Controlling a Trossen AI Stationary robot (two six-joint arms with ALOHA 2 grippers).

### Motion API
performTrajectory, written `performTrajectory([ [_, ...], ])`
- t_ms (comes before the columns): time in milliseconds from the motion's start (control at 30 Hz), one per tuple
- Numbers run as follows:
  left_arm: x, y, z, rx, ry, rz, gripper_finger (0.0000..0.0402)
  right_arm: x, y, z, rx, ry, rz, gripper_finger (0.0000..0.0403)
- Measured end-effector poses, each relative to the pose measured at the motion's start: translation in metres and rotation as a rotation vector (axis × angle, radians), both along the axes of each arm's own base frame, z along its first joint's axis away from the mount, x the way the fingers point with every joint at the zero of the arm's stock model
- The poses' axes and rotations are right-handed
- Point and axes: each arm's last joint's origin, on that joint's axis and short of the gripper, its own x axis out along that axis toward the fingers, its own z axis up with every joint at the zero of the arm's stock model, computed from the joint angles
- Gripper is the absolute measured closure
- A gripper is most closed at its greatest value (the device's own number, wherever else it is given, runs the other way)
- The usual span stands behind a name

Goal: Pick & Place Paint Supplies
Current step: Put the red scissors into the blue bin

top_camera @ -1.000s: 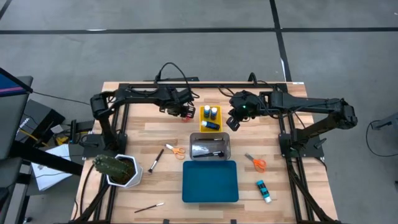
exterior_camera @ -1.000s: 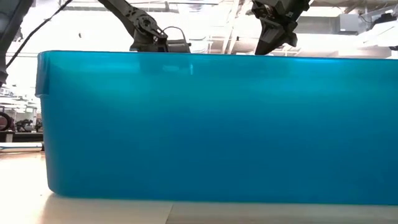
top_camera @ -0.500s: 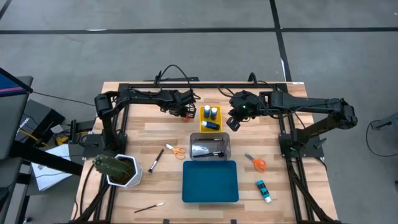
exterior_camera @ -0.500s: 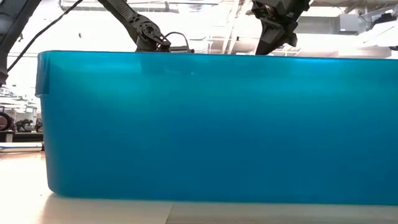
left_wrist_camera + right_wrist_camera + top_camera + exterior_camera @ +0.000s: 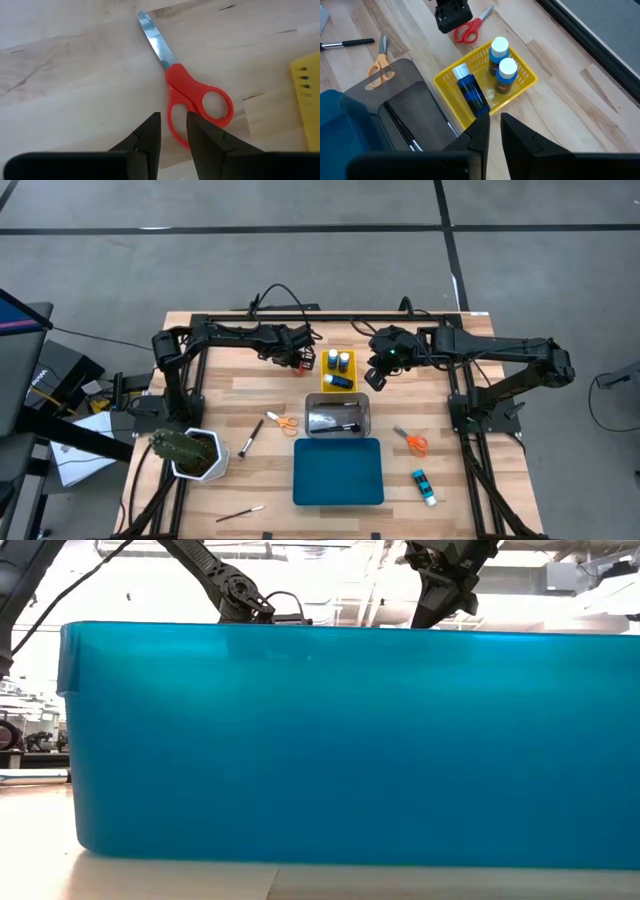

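Red scissors (image 5: pixel 192 95) lie flat on the table just left of the yellow tray (image 5: pixel 338 383), blade pointing away from my left gripper (image 5: pixel 173 131), which is part open over one handle loop. The tray holds two upright blue bottles (image 5: pixel 499 50) and one lying bottle (image 5: pixel 472 94). My right gripper (image 5: pixel 495 131) hangs above the tray's near right side, its fingers almost together with nothing between them. Loose on the table are orange scissors (image 5: pixel 283 420), a second pair (image 5: pixel 412 442), a blue bottle (image 5: pixel 424 486) and two brushes (image 5: pixel 249 438), (image 5: pixel 240 513). My left gripper hovers over one red handle loop (image 5: pixel 172 142) with its two fingers part open. The fingers come steeply from above and hang over the loop's rim. The scissors rest flat on the table, blade (image 5: pixel 155 40) stretched out beyond the fingers.
A clear tray (image 5: pixel 362 420) with dark brushes sits in front of the yellow one, and a blue tray (image 5: pixel 338 471) lies nearer still; its wall fills the low view. A cactus in a white pot (image 5: pixel 188 452) stands at the near left.
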Motion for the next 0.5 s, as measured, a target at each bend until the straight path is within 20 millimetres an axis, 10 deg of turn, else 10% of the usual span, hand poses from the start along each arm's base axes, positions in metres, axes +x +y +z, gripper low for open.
performTrajectory([
  [500,-0.005,-0.002,-0.014,-0.002,-0.014,-0.002,0.0316,0.000,0.000,0.000,0.000,0.000,0.001,0.0359],
])
